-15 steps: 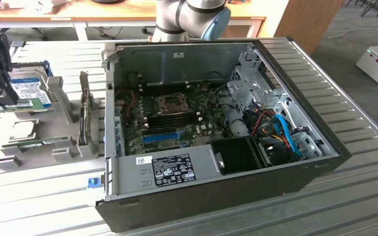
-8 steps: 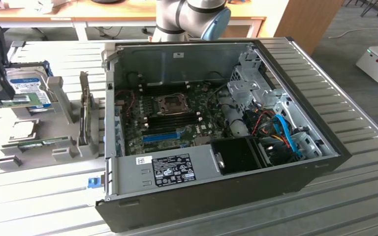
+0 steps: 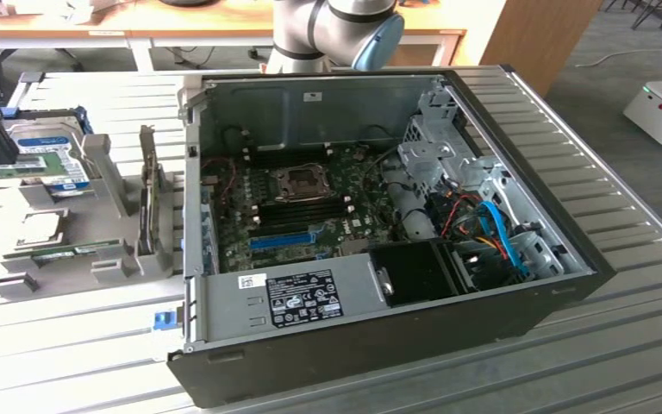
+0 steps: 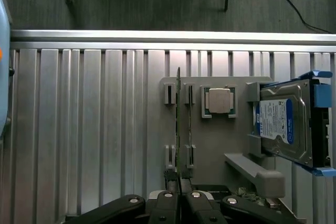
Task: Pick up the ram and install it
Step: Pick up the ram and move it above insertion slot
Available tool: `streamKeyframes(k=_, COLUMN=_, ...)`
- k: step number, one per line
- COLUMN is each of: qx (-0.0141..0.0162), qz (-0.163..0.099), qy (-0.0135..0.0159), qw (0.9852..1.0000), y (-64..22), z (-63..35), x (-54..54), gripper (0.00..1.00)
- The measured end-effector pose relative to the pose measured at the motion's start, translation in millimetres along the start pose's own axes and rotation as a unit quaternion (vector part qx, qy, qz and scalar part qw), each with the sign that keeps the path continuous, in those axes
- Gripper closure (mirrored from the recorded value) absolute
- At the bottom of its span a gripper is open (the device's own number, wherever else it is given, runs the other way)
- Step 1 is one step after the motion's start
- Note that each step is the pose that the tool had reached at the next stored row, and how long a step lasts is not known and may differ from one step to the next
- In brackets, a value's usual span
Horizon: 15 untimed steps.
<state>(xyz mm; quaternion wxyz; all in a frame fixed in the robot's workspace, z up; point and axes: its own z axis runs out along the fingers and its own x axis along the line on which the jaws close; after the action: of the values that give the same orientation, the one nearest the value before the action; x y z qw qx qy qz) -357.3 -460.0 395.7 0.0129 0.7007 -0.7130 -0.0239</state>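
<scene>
The gripper (image 4: 179,188) is almost fully closed, its jaws pinching the ram (image 4: 178,124) near its middle. The ram, seen edge-on, is held in the air above the grey parts holder (image 4: 210,145), beside the processor chip (image 4: 219,100) and near the hard drive (image 4: 286,124).

We note table (image 4: 79,129) ribbed matt metal; hard drive (image 4: 299,129) shiny metal, glossy blue label; ram (image 4: 178,119) thin circuit board.

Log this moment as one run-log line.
stage: ram pickup | tool: shut on ram's edge | ram: held in the air above grey parts holder | install: not done, ram outside computer case
</scene>
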Motion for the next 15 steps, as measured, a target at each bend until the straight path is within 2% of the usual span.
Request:
streamKeyframes(k=9, qx=0.0000, qz=0.000, qy=0.0006, qw=1.0000, y=0.7, z=-12.9, x=-0.2, gripper=0.88)
streamKeyframes(k=15, qx=0.0001, qz=0.000, qy=0.0007, qw=1.0000, y=0.7, z=-14.9, x=-0.2, gripper=0.88)
